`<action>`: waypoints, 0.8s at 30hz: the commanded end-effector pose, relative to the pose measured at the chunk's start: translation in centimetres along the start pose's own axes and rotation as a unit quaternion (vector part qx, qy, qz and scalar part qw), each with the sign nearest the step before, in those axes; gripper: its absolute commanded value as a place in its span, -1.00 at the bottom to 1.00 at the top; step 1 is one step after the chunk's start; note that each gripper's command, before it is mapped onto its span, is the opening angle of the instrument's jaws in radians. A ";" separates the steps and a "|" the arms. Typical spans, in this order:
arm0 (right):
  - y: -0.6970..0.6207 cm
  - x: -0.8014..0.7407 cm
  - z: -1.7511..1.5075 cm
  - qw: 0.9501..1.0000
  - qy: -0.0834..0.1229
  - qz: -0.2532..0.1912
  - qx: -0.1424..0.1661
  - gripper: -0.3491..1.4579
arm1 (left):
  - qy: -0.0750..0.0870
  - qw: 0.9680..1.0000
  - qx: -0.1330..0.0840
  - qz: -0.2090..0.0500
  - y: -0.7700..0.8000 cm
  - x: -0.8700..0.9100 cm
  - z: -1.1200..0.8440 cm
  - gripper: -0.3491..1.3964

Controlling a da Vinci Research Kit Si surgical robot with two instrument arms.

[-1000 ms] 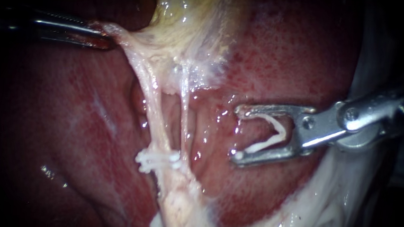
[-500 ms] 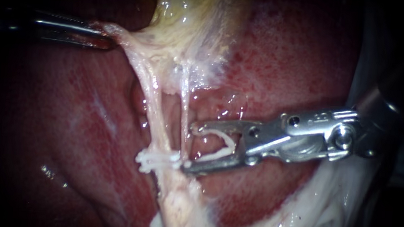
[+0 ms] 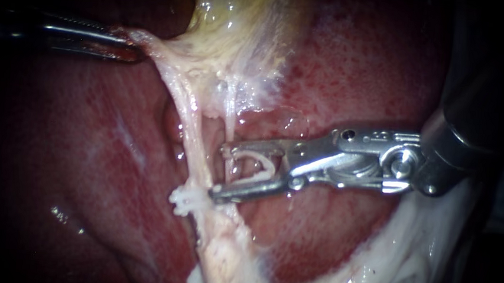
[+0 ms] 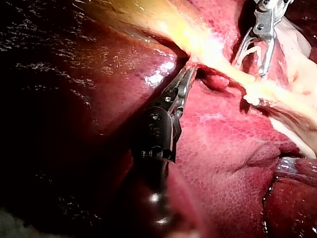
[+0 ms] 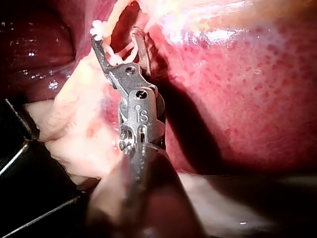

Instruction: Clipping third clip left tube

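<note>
The step in hand is judged to be bringing a new clip up to the left tube. Nothing is squeezed yet.

Nearest, the right instrument (image 3: 221,171) is seen over the middle of the liver (image 3: 358,66). Its jaws are spread wide, and one white clip (image 3: 259,160), bent open like a V, is held between them and touched by both. The tips are set right at the thin right tube (image 3: 230,119), which crosses the mouth of the jaws. Whether it sits inside cannot be told.

Just past the tips, the thicker left tube (image 3: 189,125) is stretched tight and is not yet between the jaws. Lower on it, a white bunch of clips (image 3: 187,199) is fixed. How many are in the bunch cannot be told.

Farther off, toward the liver's upper left edge, the left instrument (image 3: 130,43) is clamped on pale tissue (image 3: 163,58) under the yellow gallbladder (image 3: 236,22).

Next, it is judged, the left tube must be taken between the jaws above the bunch, and the jaws then pressed together. The thin tube could be caught by mistake.

Counted: two instruments, two tubes, one open clip, one bunch.
</note>
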 end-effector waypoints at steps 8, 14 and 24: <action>0.10 -0.03 0.06 1.000 0.004 0.011 0.014 -0.06 | 0.000 1.000 0.000 0.000 0.00 -0.01 0.01 -1.00; 0.12 0.05 0.22 0.999 0.016 0.027 0.032 -0.06 | 0.000 1.000 0.001 0.000 0.00 -0.01 0.03 -1.00; 0.04 0.27 0.50 0.997 0.041 0.040 0.058 -0.06 | 0.000 1.000 0.001 0.000 0.00 -0.01 0.04 -1.00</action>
